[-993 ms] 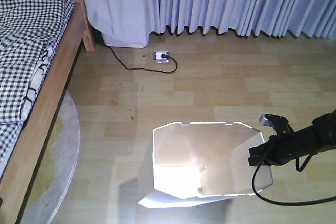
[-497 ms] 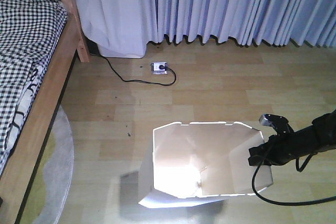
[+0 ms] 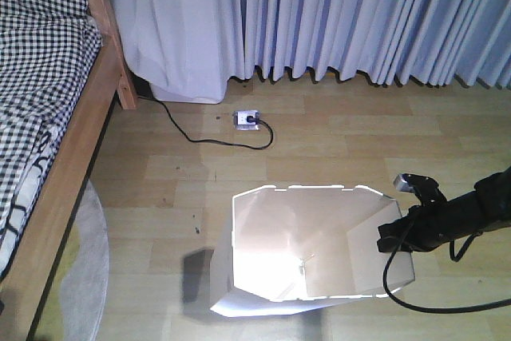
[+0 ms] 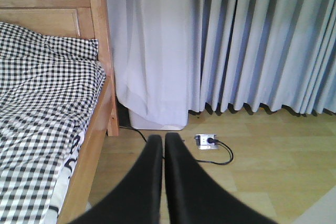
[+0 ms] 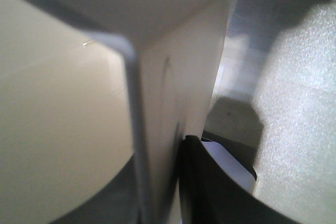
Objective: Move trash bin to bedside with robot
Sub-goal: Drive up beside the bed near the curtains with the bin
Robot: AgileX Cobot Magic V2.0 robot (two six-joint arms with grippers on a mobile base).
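Observation:
The white trash bin (image 3: 295, 237) hangs tilted in the lower middle of the front view, its angular rim facing me and its cream inside lit. My right gripper (image 3: 395, 233), on a slim black arm with trailing cables, is shut on the rim's right wall. In the right wrist view the bin wall (image 5: 157, 103) runs between the jaws, with a black finger (image 5: 210, 182) pressed against it. The bed, with its wooden frame (image 3: 76, 157) and checked bedding (image 3: 40, 61), lies to the left of the bin. My left gripper (image 4: 164, 141) is shut on nothing, pointing ahead at the curtains beside the bed (image 4: 47, 98).
Pale curtains (image 3: 359, 13) cover the far wall. A socket strip (image 3: 245, 120) with a black cable lies on the wooden floor ahead of the bin. A white box (image 3: 188, 89) sits under the curtain by the bedpost. A round grey rug (image 3: 84, 277) lies beside the bed.
The floor, socket strip and curtain have slid down the front view, so I am closer to the wall. The bin and right arm hold the same place in the view.

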